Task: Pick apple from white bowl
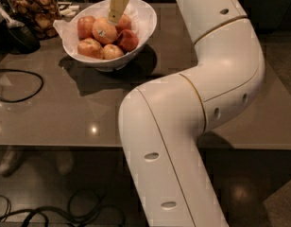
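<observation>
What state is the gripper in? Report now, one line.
Gripper: down inside the white bowl, right at the apple with the sticker; open or shut cannot be told.

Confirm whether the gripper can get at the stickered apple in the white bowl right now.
Probably yes: the gripper hangs just above the apple, which lies uncovered in the white bowl, nothing between.

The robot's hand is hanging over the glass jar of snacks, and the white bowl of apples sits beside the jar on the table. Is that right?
Not quite. The camera view shows the hand over the white bowl, close to the apple with the sticker, not over the glass jar. The bowl does sit beside the jar on the table.
</observation>
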Tool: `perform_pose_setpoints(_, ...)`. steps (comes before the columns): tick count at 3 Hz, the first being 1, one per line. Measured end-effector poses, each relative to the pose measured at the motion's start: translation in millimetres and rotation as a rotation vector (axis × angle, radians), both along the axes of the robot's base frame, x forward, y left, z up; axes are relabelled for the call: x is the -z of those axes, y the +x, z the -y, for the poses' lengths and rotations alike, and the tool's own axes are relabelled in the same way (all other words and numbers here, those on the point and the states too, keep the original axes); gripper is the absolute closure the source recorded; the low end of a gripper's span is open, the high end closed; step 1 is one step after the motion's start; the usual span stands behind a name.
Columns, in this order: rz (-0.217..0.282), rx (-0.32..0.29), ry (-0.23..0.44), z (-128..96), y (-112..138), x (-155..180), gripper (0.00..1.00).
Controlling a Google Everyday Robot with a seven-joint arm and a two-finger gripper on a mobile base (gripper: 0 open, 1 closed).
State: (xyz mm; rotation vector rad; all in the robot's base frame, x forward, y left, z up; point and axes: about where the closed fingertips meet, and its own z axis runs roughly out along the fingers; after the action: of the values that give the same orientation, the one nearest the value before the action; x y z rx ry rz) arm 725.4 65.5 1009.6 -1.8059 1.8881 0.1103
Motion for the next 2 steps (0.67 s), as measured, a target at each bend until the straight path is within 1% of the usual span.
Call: perform_pose_setpoints(2,0.008,-0.031,-0.045,-14.4,2.4,7.2,0.32)
